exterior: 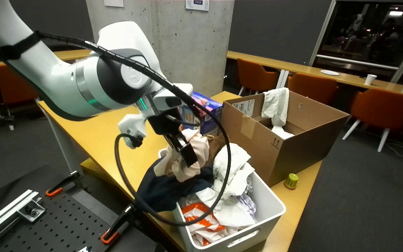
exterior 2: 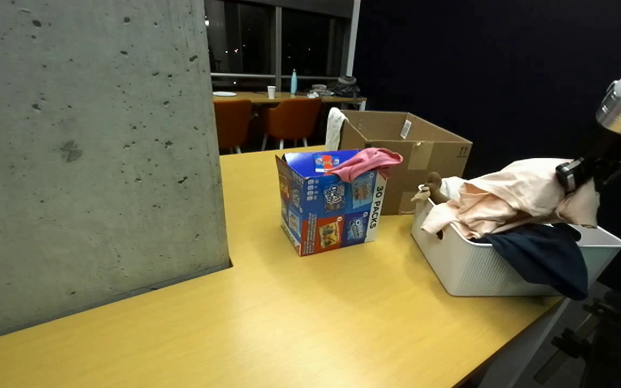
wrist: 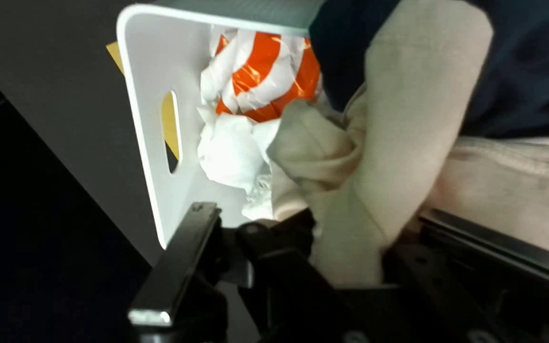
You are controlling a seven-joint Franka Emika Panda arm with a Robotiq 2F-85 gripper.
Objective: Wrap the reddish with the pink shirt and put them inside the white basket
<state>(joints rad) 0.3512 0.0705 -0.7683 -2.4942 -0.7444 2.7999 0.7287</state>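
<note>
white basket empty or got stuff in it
Not empty: in the wrist view, the white basket holds orange-and-white plastic and crumpled white material.

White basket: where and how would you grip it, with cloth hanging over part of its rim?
Probably on the bare end wall of the white basket, at the strip above the handle slot, straddled from straight above. The wall looks thin and its rim is uncovered there, while the dark blue cloth and light pink cloth drape over the rim elsewhere.
</note>
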